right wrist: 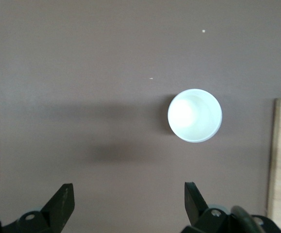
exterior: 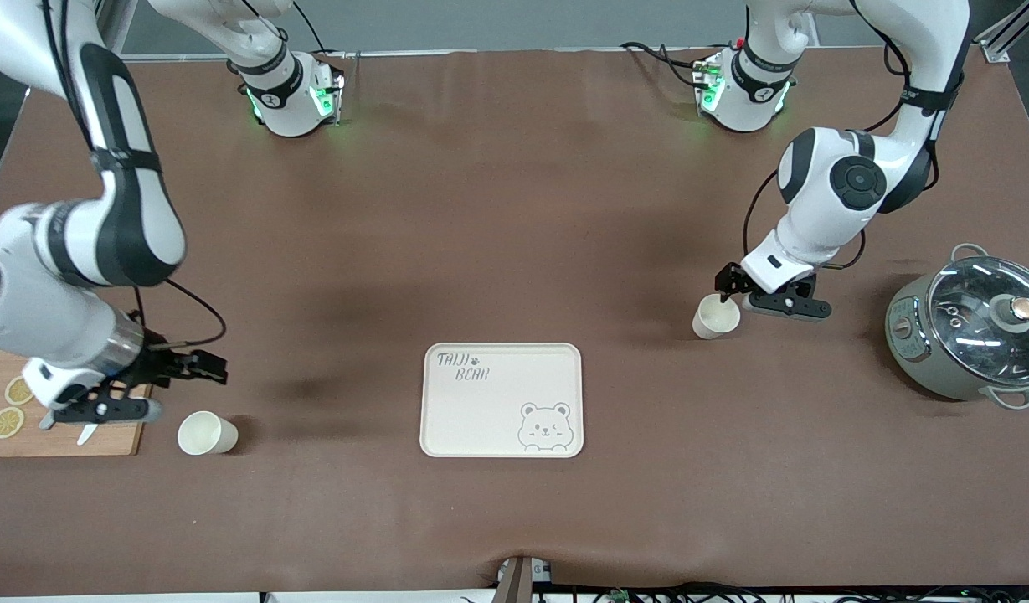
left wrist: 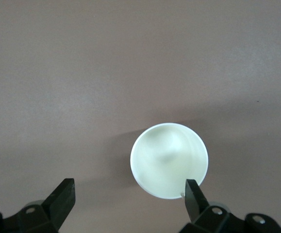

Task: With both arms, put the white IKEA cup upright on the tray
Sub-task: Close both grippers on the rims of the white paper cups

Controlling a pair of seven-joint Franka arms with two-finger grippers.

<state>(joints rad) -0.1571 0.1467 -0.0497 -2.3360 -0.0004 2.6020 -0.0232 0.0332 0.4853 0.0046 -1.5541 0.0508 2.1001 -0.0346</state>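
Two white cups on the brown table (exterior: 514, 251), both standing upright with their open mouths facing up, and both look empty inside. One cup (exterior: 716, 317) sits toward the left arm's end, farther from the front camera than the tray; the left claw (exterior: 774, 295) hovers above it, spread wide, and in the left wrist view that cup (left wrist: 169, 160) has one black fingertip (left wrist: 192, 193) just at its rim while the other is well apart. The second cup (exterior: 206, 433) stands toward the right arm's end, just beside the wooden cutting board (exterior: 104, 440), about level with the tray's nearer half. The right claw (exterior: 104, 402) hangs over the board's edge, also spread wide and holding nothing; the right wrist view shows that cup (right wrist: 194, 115) between the board and a sliver of the tray. The cream tray (exterior: 481, 402) with TAIJI BEAR lettering and the winking bear is in the middle, nothing on it. Two lemon slices (exterior: 12, 406) rest on the board, which is cut off by the frame edge and partly covered by the right arm. One grey pot with a glass lid (exterior: 974, 327) sits at the left arm's end; can't make out if anything's in it through the glare.
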